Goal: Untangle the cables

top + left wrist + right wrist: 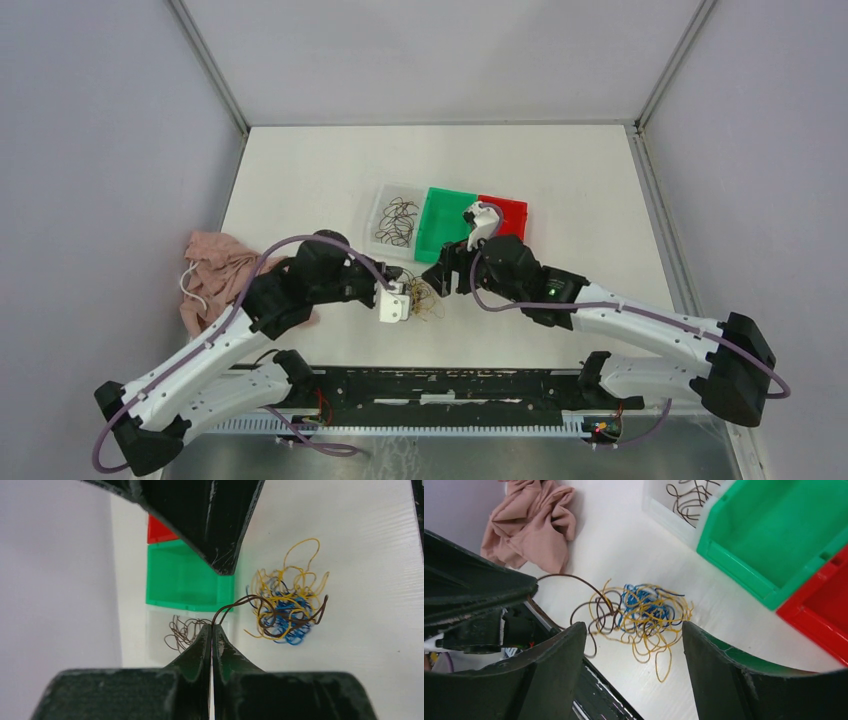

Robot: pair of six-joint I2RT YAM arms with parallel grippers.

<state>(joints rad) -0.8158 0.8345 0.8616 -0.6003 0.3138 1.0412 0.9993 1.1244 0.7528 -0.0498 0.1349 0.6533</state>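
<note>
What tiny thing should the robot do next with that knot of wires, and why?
Probably the left tool should draw gently away from the tangle: it is shut on one end of a brown wire that runs into its yellow and blue loops, while the right tool hangs open near them, holding nothing.

- cables (644, 615): thin, smooth-coated wire
- green bin (784, 525), red bin (819, 615): glossy moulded plastic
- clear bin (659, 507): translucent plastic
- cloth (531, 525): soft matt pink fabric, creased
- table (724, 630): matt white, faintly grained
</note>
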